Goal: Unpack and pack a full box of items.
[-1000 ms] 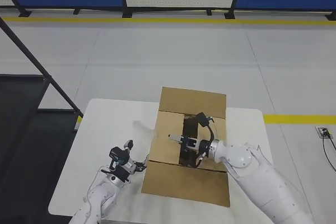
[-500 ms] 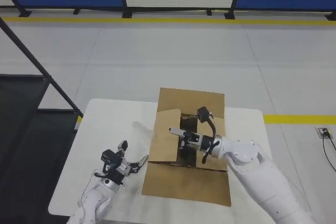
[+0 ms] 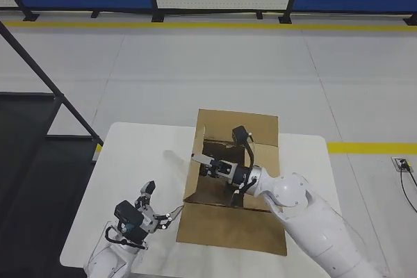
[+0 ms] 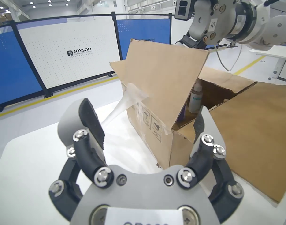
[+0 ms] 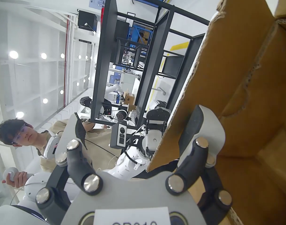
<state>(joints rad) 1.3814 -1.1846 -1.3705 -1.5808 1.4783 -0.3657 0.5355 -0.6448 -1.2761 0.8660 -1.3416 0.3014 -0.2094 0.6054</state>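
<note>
On the white surface (image 3: 135, 153) I found the box (image 3: 229, 233) standing open, its left flap (image 4: 161, 71) raised upright. My right claw (image 5: 137, 114) was spread, straddling that flap's edge. My left claw (image 3: 162, 199) was spread too, holding nothing, just beside the box's near left corner. A pale bottle (image 4: 196, 99) stood upright inside.

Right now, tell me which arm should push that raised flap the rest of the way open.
Right, probably. The right gripper is already at the flap, its open fingers straddling the flap's edge. The left gripper hangs open over the table, apart from the box.
</note>
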